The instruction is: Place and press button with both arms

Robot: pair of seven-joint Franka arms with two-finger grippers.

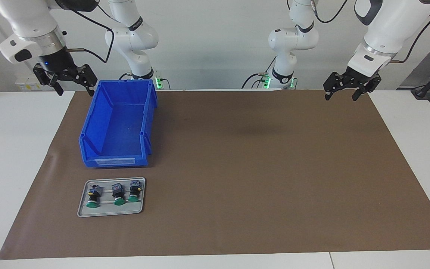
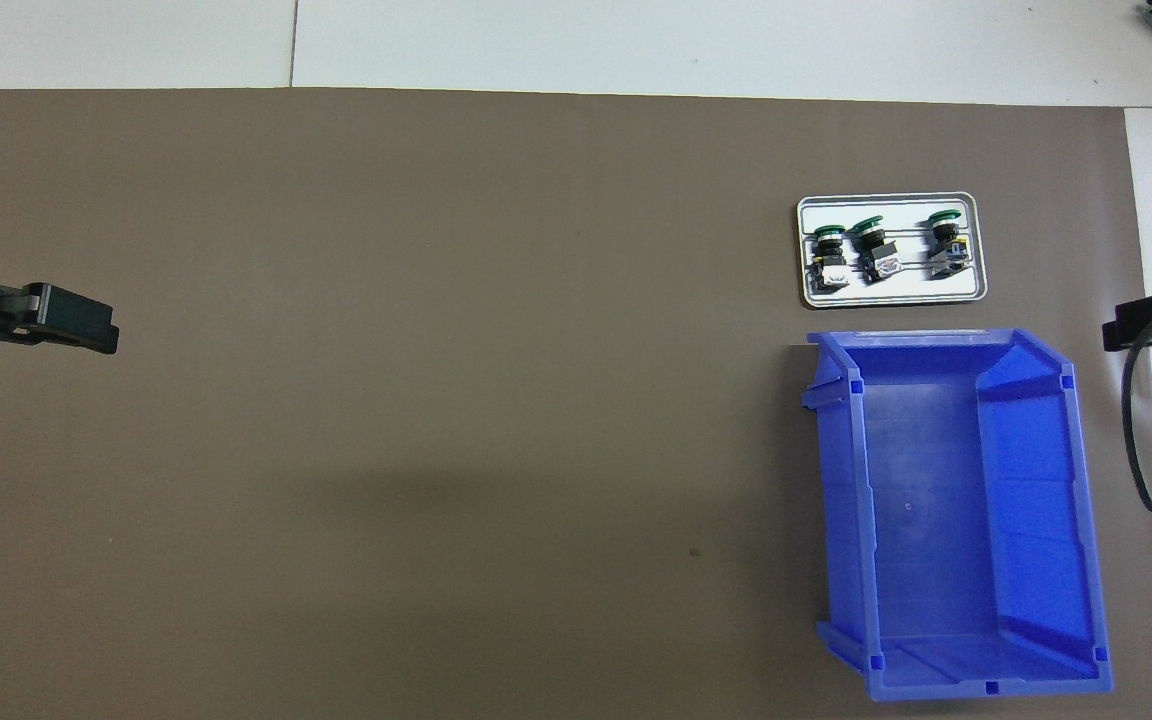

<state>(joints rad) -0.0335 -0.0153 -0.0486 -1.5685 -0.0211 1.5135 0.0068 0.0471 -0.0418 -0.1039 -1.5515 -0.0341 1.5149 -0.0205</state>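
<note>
Three push-buttons [image 1: 113, 195] are lying in a row on the grey tray [image 1: 84, 211], just farther from the robots than the blue bin [image 1: 118, 123], long axes pointing away from the robots, green caps outermost. The right gripper [image 1: 65, 76], jaws released and empty, is hovering beside the bin, nearer the tray. The left gripper [image 1: 349, 86], likewise released, is waiting well apart

- Three green-capped buttons [image 1: 118, 195] lying on a tray
- One grey tray [image 1: 111, 212]
- One blue bin [image 1: 119, 125]
- One brown mat [image 1: 256, 168]
- Two robot arms, each with one black gripper
</note>
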